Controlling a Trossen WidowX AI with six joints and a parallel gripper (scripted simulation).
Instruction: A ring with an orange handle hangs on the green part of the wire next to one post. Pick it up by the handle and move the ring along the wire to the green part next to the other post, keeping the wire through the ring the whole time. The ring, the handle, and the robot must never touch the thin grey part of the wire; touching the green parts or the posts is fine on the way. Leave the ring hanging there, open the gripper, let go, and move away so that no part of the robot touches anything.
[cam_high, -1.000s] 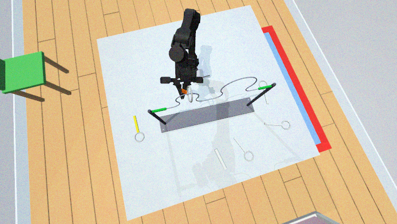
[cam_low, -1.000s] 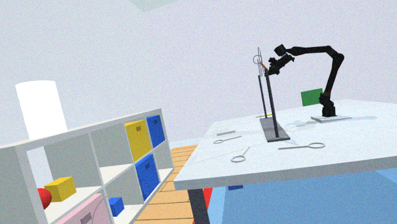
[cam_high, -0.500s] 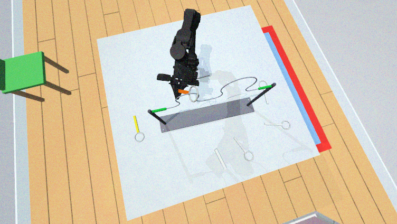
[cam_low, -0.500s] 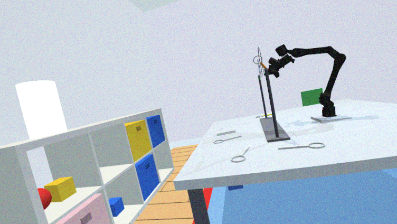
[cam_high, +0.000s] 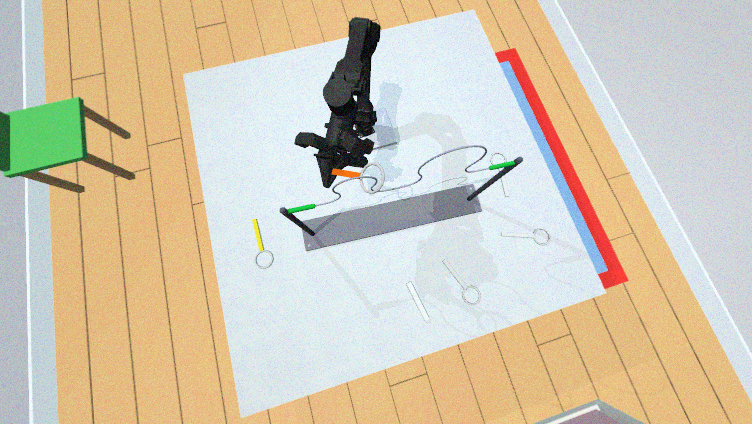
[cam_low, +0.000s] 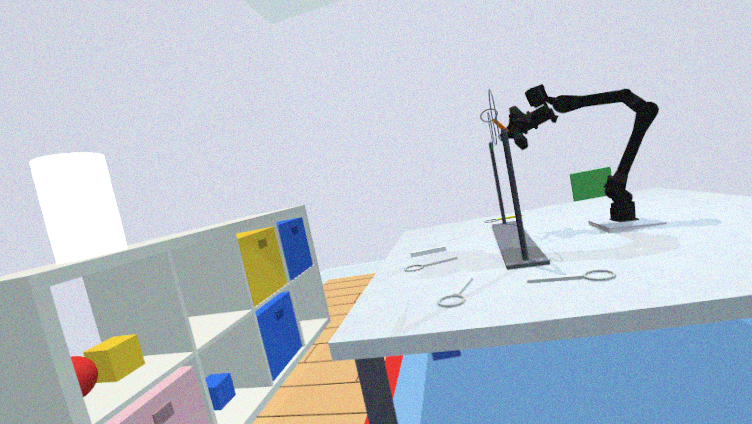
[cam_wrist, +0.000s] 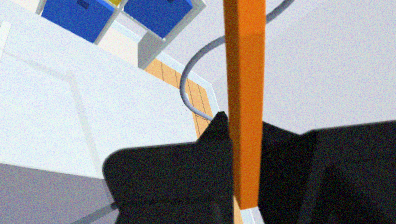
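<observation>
My gripper (cam_high: 331, 173) (cam_low: 507, 131) (cam_wrist: 226, 118) is shut on the orange handle (cam_high: 346, 172) (cam_low: 499, 124) (cam_wrist: 245, 65). The handle's ring (cam_high: 383, 178) (cam_low: 481, 116) is up at the grey part of the wire (cam_high: 405, 188) (cam_wrist: 183, 87), left of its middle in the top view. The wire appears to pass through the ring; the gap between them is too small to judge. The left green part (cam_high: 301, 208) is by the left post (cam_high: 298, 221) (cam_low: 498, 184). The right green part (cam_high: 501, 165) is by the right post (cam_high: 492, 180) (cam_low: 514, 194). The ring is out of the wrist view.
A dark base plate (cam_high: 392, 217) (cam_low: 511, 247) carries both posts. Flat on the table lie a yellow-handled ring (cam_high: 258, 234), several pale rings with handles and a white bar (cam_high: 418, 301). The wire bends in several loops between the posts.
</observation>
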